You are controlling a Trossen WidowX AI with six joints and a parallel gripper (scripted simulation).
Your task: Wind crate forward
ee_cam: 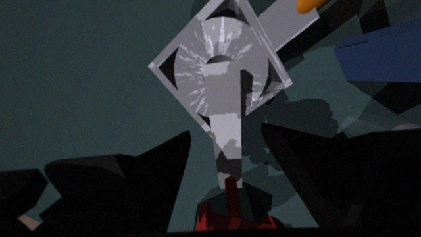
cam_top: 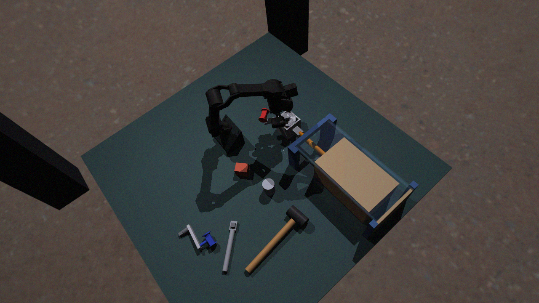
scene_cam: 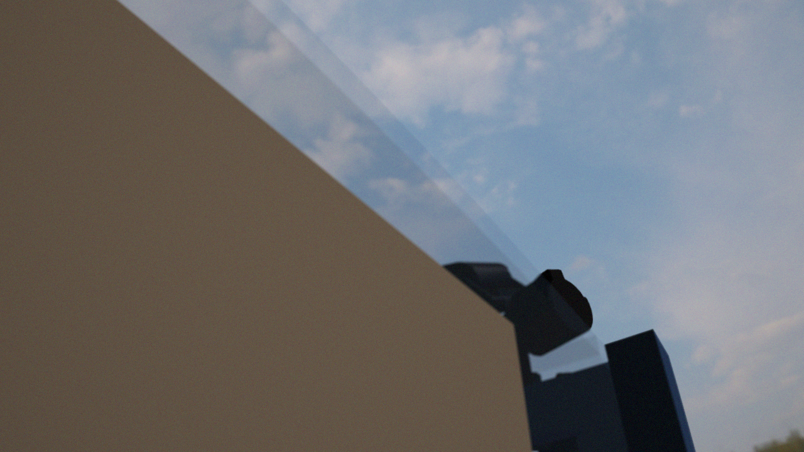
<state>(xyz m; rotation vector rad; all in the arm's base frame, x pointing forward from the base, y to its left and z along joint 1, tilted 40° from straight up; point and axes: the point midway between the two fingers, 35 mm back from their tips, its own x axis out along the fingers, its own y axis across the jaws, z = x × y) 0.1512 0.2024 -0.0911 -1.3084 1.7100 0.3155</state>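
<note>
On my right, a crank with a blue grip [cam_top: 209, 240] lies on the bench [cam_top: 150, 162]. My pincer [cam_top: 274, 119] [ee_cam: 226, 128] stands mostly open, holding nothing, its fingers either side of the red-gripped winch handle [cam_top: 264, 115] [ee_cam: 227, 99], whose arm reaches over the winch [cam_top: 290, 122] [ee_cam: 188, 70]. Right of that, an orange strap [cam_top: 310, 142] [ee_cam: 306, 6] runs to the crate [cam_top: 356, 173] [scene_cam: 252, 280], set back from the blue frame [cam_top: 312, 132] [scene_cam: 646, 387] inside the cubby.
</note>
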